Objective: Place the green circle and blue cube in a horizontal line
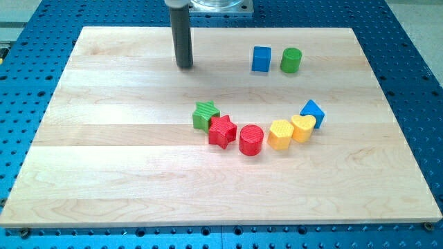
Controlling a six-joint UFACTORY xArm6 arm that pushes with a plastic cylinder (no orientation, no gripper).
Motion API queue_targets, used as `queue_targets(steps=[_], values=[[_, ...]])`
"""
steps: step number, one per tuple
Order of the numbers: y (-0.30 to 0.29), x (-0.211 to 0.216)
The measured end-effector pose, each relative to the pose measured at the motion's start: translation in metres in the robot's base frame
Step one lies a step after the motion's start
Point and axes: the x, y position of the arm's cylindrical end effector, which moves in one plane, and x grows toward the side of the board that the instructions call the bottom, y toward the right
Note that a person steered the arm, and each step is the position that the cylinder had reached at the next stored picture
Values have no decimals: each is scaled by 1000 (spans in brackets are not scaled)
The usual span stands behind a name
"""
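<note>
The blue cube (261, 59) stands near the view's top, right of centre. The green circle (291, 60) stands just to its right, a small gap between them, at about the same height in the view. My tip (185, 66) rests on the board to the left of the blue cube, well apart from it and touching no block.
A curved row of blocks lies at mid-board: a green star (205, 115), a red star (222, 131), a red cylinder (251, 140), a yellow hexagon block (279, 134), a yellow heart (303, 127) and a second blue block (313, 111). The wooden board (104, 173) sits on a blue perforated table.
</note>
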Motion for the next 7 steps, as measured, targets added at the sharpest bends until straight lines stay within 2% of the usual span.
queue_targets(steps=[1, 2, 3, 6, 7], values=[[102, -18], [209, -17], [207, -17], [141, 19], [187, 42]])
